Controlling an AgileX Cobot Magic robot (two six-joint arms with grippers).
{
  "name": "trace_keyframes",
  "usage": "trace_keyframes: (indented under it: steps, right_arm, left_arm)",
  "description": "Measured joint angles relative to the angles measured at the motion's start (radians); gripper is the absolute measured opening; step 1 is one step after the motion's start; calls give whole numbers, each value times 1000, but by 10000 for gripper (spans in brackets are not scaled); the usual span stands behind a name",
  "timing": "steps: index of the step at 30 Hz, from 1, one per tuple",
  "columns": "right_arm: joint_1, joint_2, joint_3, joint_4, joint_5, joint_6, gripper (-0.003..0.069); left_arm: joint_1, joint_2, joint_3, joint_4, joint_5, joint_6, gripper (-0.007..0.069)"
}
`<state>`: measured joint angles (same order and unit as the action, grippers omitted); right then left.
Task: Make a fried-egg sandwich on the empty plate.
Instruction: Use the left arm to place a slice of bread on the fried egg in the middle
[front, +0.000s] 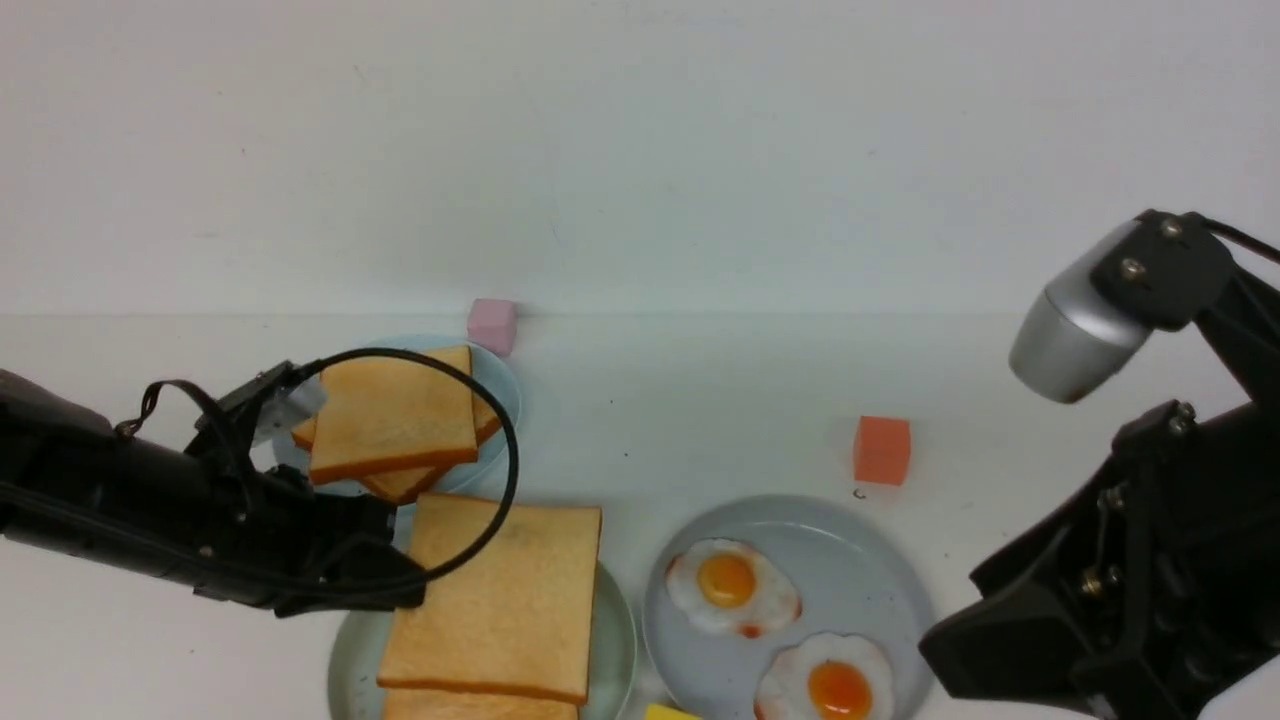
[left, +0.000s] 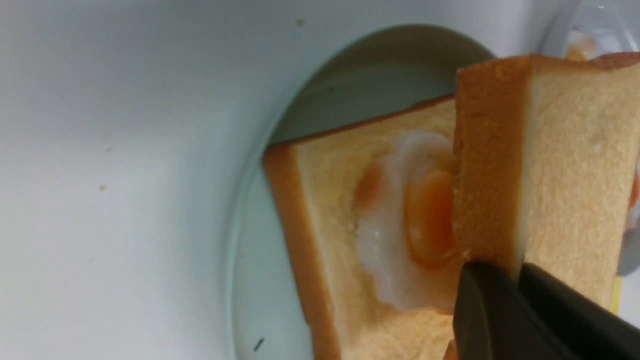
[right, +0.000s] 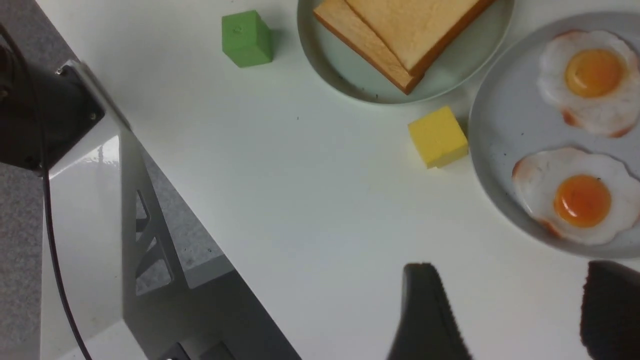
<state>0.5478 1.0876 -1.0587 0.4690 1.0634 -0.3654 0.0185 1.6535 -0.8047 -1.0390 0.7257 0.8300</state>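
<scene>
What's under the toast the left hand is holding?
A fried egg on another toast slice on the mint-green plate. The held slice covers part of the egg.

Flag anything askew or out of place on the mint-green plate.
The top toast slice, pinched at its edge in the shut left tool, is not squared with the lower slice on the mint-green plate. It sits offset, and the egg shows between them. Nothing looks spilled or damaged.

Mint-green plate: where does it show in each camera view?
Front view: mint-green plate at bottom edge, left of centre, under toast.
Left wrist view: plate beneath the egg-topped slice.
Right wrist view: plate beside the green cube.
Shared landmark: the toast.
</scene>
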Motion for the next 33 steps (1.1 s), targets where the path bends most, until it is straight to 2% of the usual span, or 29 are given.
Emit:
trace_keyframes:
  steps: [15,21,24,25,27,30,33]
  right_arm:
    - [0,0,0,-4,-5,-1,427]
    - [0,0,0,-5,-16,-2,427]
    - [0,0,0,-15,-19,-3,425]
    - [0,0,0,-15,-19,-3,425]
    - [0,0,0,-27,-21,-3,395]
    - [0,0,0,-52,-28,15,316]
    - [0,0,0,-140,-37,114,142]
  left_arm:
    - [0,39,0,64,-15,-101,17]
    - [0,49,-2,89,-1,-160,92]
    - [0,47,-26,151,47,-241,198]
    - [0,46,-30,156,53,-247,204]
    - [0,32,-62,236,98,-330,279]
    - [0,15,-105,331,136,-423,328]
    - [0,-28,-180,475,171,-577,356]
